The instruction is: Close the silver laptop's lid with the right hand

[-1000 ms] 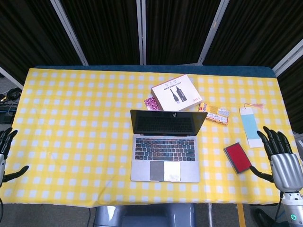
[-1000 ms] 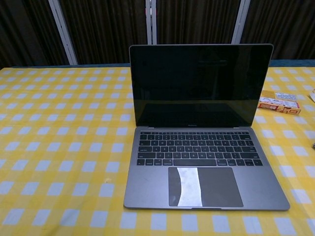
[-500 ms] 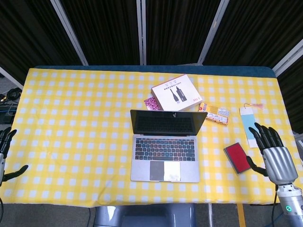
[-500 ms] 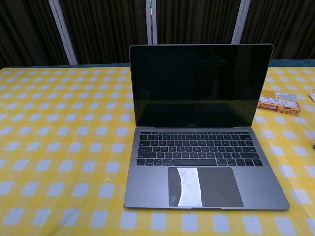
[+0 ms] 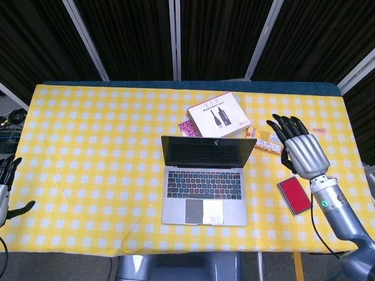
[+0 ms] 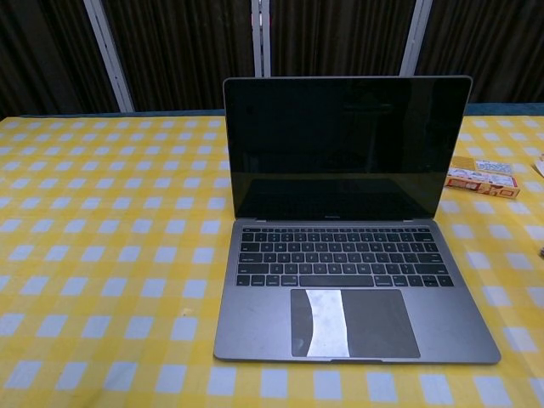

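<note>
A: Item one, the laptop (image 5: pixel 205 181)?
B: Silver, near the middle of the desk (image 5: pixel 88 146), toward its front edge. Lid (image 5: pixel 208 151) upright, screen dark, nothing touching it.

A: Right hand (image 5: pixel 297 146)?
B: Above the right side of the desk, over a small orange box (image 5: pixel 265 139), fingers spread, holding nothing. Apart from the lid's right corner.

A: Left hand (image 5: pixel 6 187)?
B: At the front left corner, off the desk edge, empty, fingers apart.

A: Step in hand?
B: Judged: the approach; closing not yet begun.

A: Next move calls for?
B: Probably bringing the right hand behind the lid's top edge, then pressing it forward and down onto the keyboard (image 6: pixel 340 255).
</note>
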Available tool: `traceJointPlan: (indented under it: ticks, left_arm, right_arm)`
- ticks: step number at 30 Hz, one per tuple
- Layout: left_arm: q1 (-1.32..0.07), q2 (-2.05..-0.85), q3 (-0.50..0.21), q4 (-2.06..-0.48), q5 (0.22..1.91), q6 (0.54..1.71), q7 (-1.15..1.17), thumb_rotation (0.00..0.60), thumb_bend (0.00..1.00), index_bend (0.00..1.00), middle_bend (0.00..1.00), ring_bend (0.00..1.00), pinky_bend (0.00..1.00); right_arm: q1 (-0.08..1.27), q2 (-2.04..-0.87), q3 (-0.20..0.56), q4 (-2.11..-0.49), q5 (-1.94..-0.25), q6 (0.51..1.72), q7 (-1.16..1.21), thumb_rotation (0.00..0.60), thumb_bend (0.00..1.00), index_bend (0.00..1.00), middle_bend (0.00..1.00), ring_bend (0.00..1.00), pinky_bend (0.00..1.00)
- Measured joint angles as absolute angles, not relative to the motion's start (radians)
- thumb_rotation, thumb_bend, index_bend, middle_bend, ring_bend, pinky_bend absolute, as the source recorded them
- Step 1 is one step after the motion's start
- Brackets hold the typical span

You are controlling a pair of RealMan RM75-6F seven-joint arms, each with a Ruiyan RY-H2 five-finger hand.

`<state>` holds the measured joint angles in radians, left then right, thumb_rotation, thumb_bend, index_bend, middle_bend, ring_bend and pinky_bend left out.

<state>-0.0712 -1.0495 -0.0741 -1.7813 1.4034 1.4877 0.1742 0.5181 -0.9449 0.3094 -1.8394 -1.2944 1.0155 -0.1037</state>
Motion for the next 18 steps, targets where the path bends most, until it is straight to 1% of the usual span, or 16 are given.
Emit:
traceJointPlan:
  ticks: [3,6,9,11,12,16,18]
  left_arm:
    - [-0.078,-1.055,-0.079,-1.78,1.394,1.48,0.188,0.6,0.0,0.0,0.0,0.0,0.0]
    - [-0.083,-1.059,-0.081,-1.78,1.388,1.474,0.196,0.6,0.0,0.0,0.0,0.0,0.0]
    - [-0.086,-1.061,-0.083,-1.779,1.38,1.469,0.2,0.6,0.0,0.0,0.0,0.0,0.0]
    - [-0.088,-1.062,-0.084,-1.778,1.374,1.465,0.199,0.6,0.0,0.0,0.0,0.0,0.0]
    - [-0.088,-1.062,-0.085,-1.777,1.37,1.463,0.198,0.6,0.0,0.0,0.0,0.0,0.0]
    - [-0.091,-1.061,-0.088,-1.775,1.363,1.458,0.195,0.6,0.0,0.0,0.0,0.0,0.0]
    - [-0.092,-1.061,-0.087,-1.774,1.362,1.456,0.195,0.6,0.0,0.0,0.0,0.0,0.0]
  right_arm:
    - [0.586,-0.945,0.34,-1.851,-1.206,0.92,-0.093,0.6,1.0,0.0,0.01,0.0,0.0]
    - [0.649,-0.951,0.359,-1.852,-1.123,0.839,-0.09,0.6,1.0,0.0,0.04,0.0,0.02]
    - [0.708,-0.964,0.367,-1.845,-1.041,0.781,-0.097,0.6,1.0,0.03,0.1,0.01,0.11]
    - [0.741,-0.977,0.368,-1.837,-0.994,0.756,-0.108,0.6,1.0,0.06,0.14,0.05,0.18]
    - [0.761,-0.988,0.367,-1.83,-0.964,0.745,-0.119,0.6,1.0,0.07,0.16,0.07,0.19]
    - [0.818,-1.03,0.358,-1.808,-0.882,0.73,-0.164,0.6,1.0,0.11,0.2,0.12,0.22]
    - [0.837,-1.047,0.352,-1.8,-0.846,0.73,-0.182,0.6,1.0,0.12,0.21,0.13,0.22]
